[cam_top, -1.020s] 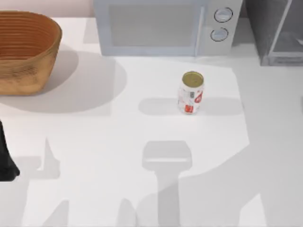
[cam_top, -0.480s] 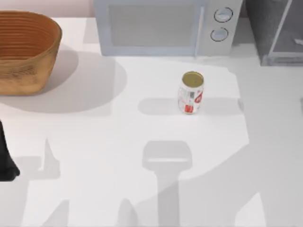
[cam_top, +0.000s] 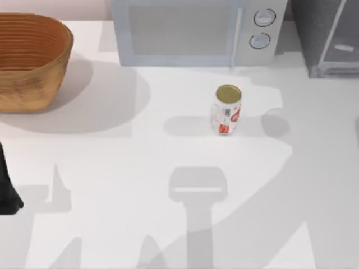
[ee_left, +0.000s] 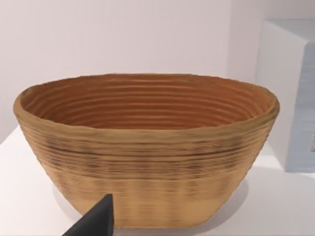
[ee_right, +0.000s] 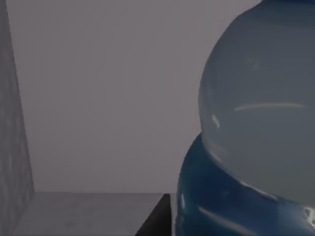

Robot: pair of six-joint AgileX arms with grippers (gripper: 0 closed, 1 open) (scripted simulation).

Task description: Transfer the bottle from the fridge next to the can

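Observation:
The can (cam_top: 226, 110), white with red markings and a dull gold top, stands upright on the table in front of the microwave. The fridge (cam_top: 314, 28), a dark grey box, sits at the back right, with its pale-framed see-through door (cam_top: 336, 53). In the right wrist view the bottle (ee_right: 256, 137) looms very close, clear above and blue below, against the grey inner walls of the fridge (ee_right: 98, 98). A dark edge of my right gripper (ee_right: 155, 219) shows beside the bottle's base. My left arm (cam_top: 7, 190) is parked at the table's left edge.
A woven basket (cam_top: 28, 61) stands at the back left, and my left gripper (ee_left: 93, 223) faces it. A light grey microwave (cam_top: 193, 31) with two knobs sits at the back centre. Arm shadows cross the white table (cam_top: 112, 168).
The shadow on the table's right side has spread, and a round shadow now lies just right of the can. A pale shape behind the fridge door has shifted left. Can and left arm unmoved.

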